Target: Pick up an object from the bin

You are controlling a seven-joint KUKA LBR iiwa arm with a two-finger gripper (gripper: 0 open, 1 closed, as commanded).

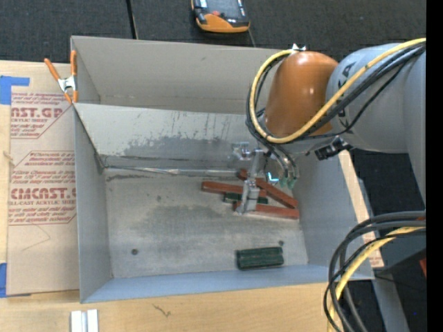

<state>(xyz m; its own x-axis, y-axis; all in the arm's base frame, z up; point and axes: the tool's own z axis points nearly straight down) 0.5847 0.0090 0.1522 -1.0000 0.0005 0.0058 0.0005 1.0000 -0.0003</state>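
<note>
Tool point(247, 200) sits low on the crossed red-brown sticks point(278, 210) by the bin's point(138, 68) right wall, so we're at the grasp; clenched or released I cannot tell, and next it likely needs a firm close, then a straight lift.

My bulky pale-grey arm point(391, 102) comes in from the right of the camera view and bends downward at its end. A smooth, rounded orange cover point(301, 92) caps my last joint. Thin yellow cables point(257, 99) loop around that cover and run back along my arm. A second bundle of black and yellow cables point(346, 268) curls lower on the right. Below the cover, my slim grey metal wrist point(257, 159) points down, leaning slightly to the left.
</note>
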